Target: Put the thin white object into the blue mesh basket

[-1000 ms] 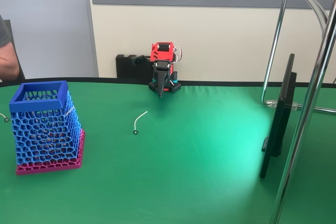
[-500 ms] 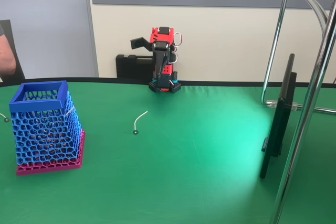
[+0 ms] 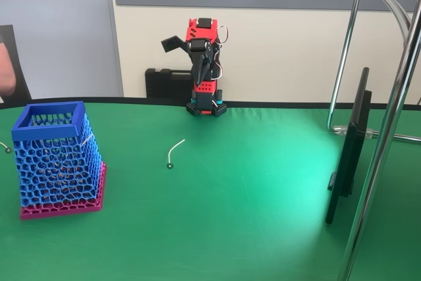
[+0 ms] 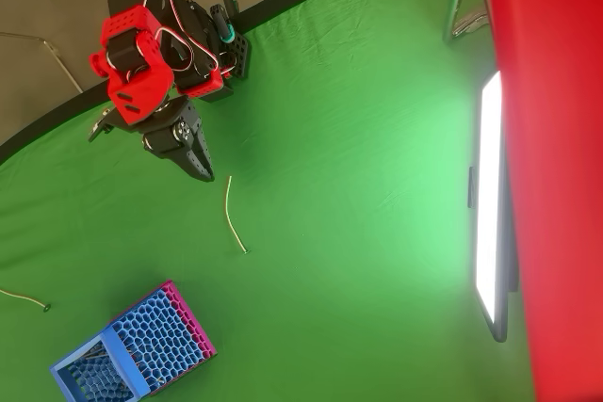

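Raised from its folded crouch of a second ago, the red-and-black arm (image 3: 204, 64) now stands upright over its base at the far edge of the green surface (image 3: 250, 189), its tool (image 3: 200, 78) hanging point-down in the air in the fixed view. Seen from overhead, the tool (image 4: 203, 168) tapers to a dark tip just short of one end of the thin white object; the two fingers appear pressed together and hold nothing, though a side lever juts out at the wrist.

The thin white object (image 3: 175, 151) lies flat on the surface in front of the arm, a slightly curved strand with a small dark tip at its nearer end in the fixed view. The overhead view shows the same strand (image 4: 232, 214) lying between the tool and the blue mesh basket (image 4: 132, 350), apart from both.

The blue mesh basket (image 3: 58, 156) stands upright at the left of the fixed view on its magenta base, well apart from the strand. A second thin strand (image 4: 24, 298) lies beyond it near the surface's edge. A person's arm (image 3: 8, 70) shows at the left border. A flat dark screen (image 3: 348, 149) stands on edge at the right, beside chrome stand tubes (image 3: 388, 123).
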You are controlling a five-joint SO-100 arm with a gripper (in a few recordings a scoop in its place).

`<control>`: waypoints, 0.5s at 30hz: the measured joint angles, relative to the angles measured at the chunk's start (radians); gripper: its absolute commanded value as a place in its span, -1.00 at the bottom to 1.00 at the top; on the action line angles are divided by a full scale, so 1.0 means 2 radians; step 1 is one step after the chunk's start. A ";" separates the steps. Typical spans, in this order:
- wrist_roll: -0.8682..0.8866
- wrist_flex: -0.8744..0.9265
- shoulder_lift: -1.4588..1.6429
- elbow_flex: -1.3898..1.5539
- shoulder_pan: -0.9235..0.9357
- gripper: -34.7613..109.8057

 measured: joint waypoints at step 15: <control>0.201 0.000 -0.346 -0.160 0.035 -0.51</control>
